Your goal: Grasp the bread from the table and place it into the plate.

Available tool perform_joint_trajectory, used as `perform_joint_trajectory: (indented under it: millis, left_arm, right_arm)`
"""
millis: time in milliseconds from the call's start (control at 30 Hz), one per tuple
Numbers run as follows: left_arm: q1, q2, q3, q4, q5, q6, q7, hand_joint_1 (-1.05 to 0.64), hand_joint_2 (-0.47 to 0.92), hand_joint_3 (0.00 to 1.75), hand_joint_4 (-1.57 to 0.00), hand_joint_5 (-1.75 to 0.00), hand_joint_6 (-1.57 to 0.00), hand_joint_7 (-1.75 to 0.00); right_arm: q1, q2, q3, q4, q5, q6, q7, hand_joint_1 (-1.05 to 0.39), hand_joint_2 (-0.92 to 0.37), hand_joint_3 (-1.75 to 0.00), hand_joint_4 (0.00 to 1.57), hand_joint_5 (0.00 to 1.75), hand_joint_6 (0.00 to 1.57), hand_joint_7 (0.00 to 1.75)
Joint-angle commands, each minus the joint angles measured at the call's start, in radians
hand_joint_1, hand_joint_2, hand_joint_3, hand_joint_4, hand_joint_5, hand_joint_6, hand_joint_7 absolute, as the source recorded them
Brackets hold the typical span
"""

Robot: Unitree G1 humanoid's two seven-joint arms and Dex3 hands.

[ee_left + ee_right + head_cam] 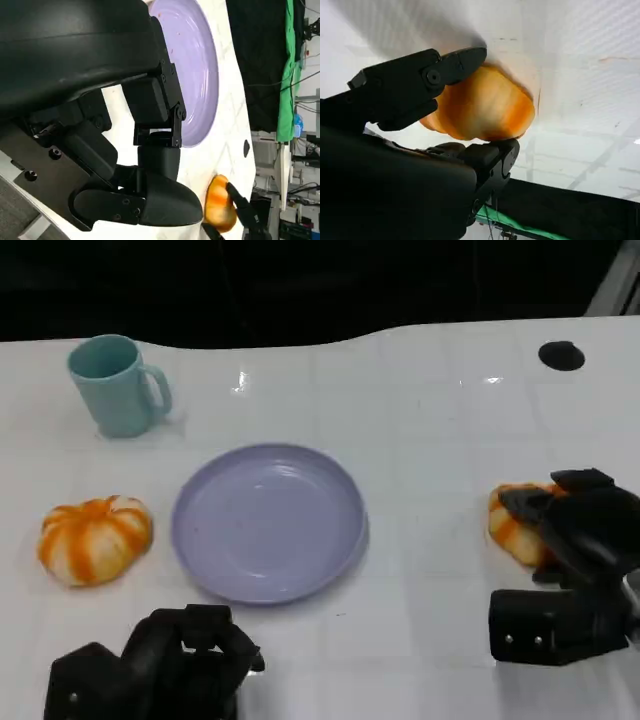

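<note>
**Right hand open around a bread roll beside the plate**

Nearest the robot, the left hand (pixel 160 665) is seen low over the white tabletop (pixel 430 440), its fingers (pixel 215 635) curled in with nothing held. To the right, the right hand (pixel 575 540) is shown with its fingers (pixel 415 82) open around an orange-striped bread roll (pixel 482 107), which lies on the tabletop well apart from the plate (pixel 268 522). The lilac plate is placed at the centre. A second bread roll (pixel 95 539) is seen left of the plate. Farther back stand a pale blue mug (pixel 115 385) and a small black disc (pixel 561 355).
</note>
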Motion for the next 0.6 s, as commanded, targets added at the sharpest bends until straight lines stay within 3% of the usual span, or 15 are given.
perform_joint_trajectory:
  millis: [33,67,133,200,333,367,400,467,533,600]
  left_arm:
    - [0.012,0.009,0.008,-0.014,-0.004,0.001,0.005,-1.05,0.53,0.71,-1.57,-1.23,-1.39,-0.87]
    - [0.013,0.009,0.007,-0.016,-0.002,0.001,0.007,-1.05,0.53,0.71,-1.57,-1.23,-1.39,-0.87]
    - [0.015,0.009,0.007,-0.020,0.000,0.001,0.010,-1.05,0.53,0.72,-1.57,-1.23,-1.39,-0.88]
    - [0.017,0.009,0.006,-0.022,0.002,0.000,0.010,-1.05,0.53,0.72,-1.57,-1.23,-1.39,-0.88]
    - [0.019,0.009,0.006,-0.027,0.004,0.003,0.012,-1.05,0.53,0.72,-1.57,-1.23,-1.39,-0.88]
    - [0.020,0.010,0.005,-0.027,0.004,0.004,0.012,-1.05,0.54,0.72,-1.57,-1.23,-1.39,-0.88]
    - [0.020,0.010,0.005,-0.027,0.004,0.003,0.011,-1.05,0.54,0.72,-1.57,-1.23,-1.39,-0.88]
    - [0.020,0.010,0.006,-0.025,0.002,0.000,0.009,-1.05,0.54,0.72,-1.57,-1.23,-1.39,-0.88]
    - [0.019,0.009,0.007,-0.025,0.000,0.000,0.008,-1.05,0.54,0.72,-1.57,-1.23,-1.39,-0.88]
    - [0.019,0.009,0.007,-0.026,-0.001,0.004,0.008,-1.05,0.53,0.72,-1.57,-1.23,-1.39,-0.88]
  right_arm:
    - [-0.049,0.024,0.013,0.107,0.042,-0.008,-0.036,-0.28,-0.88,-0.02,0.53,0.16,0.57,0.04]
    - [-0.058,0.030,0.014,0.134,0.052,-0.021,-0.056,-0.27,-0.89,-0.02,0.61,0.14,0.62,0.05]
    - [-0.070,0.038,0.015,0.188,0.071,-0.059,-0.120,-0.25,-0.91,-0.05,0.92,0.19,0.92,0.10]
    - [-0.080,0.043,0.018,0.234,0.083,-0.090,-0.180,-0.24,-0.92,-0.06,1.09,0.25,1.06,0.14]
    - [-0.104,0.041,0.041,0.304,0.075,-0.129,-0.284,-0.23,-0.92,-0.10,0.89,1.09,1.21,0.16]
    - [-0.112,0.040,0.051,0.318,0.068,-0.130,-0.299,-0.22,-0.92,-0.13,0.81,1.45,1.10,0.51]
    - [-0.119,0.038,0.063,0.330,0.062,-0.130,-0.311,-0.21,-0.92,-0.14,0.80,1.59,0.98,0.78]
    - [-0.130,0.035,0.084,0.346,0.051,-0.129,-0.328,-0.21,-0.92,-0.13,0.83,1.71,0.90,0.92]
    - [-0.139,0.033,0.101,0.358,0.044,-0.128,-0.342,-0.22,-0.92,-0.12,0.85,1.74,0.88,0.93]
    - [-0.144,0.032,0.113,0.367,0.042,-0.127,-0.357,-0.24,-0.92,-0.13,0.85,1.74,0.86,1.07]
